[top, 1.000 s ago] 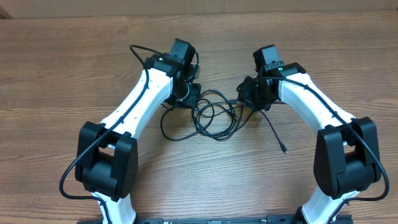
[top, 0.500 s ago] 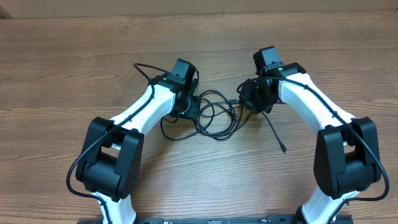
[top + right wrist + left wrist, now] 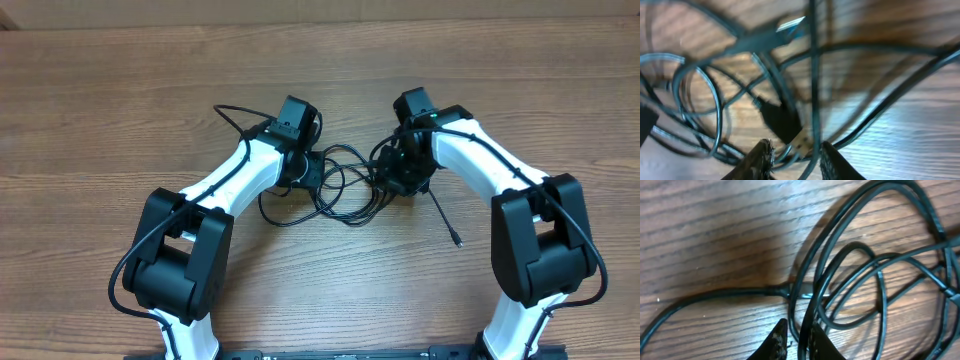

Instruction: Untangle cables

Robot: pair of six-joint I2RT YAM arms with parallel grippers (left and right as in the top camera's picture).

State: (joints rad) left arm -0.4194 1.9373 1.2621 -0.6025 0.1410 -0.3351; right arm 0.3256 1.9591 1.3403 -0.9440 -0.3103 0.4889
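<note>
Cables (image 3: 345, 190) lie in one loose knot of black loops at the middle of the desk (image 3: 100, 100), between the two arms. The knot's long axis runs side to side, from one tool to the other. One free tail leaves it at the right arm's side and slants toward the robot's base, ending in a small plug (image 3: 458, 243) that points the same way. A slack loop sags out on the left arm's side.

The left tool (image 3: 797, 341) is down on the knot's left end, its tips a narrow gap apart with a single strand running up between them. I cannot tell if that strand is pinched.

The right tool (image 3: 795, 157) stands partly open over the knot's right end, astride a dark plug (image 3: 782, 122) and several crossing strands. That view is blurred.
</note>
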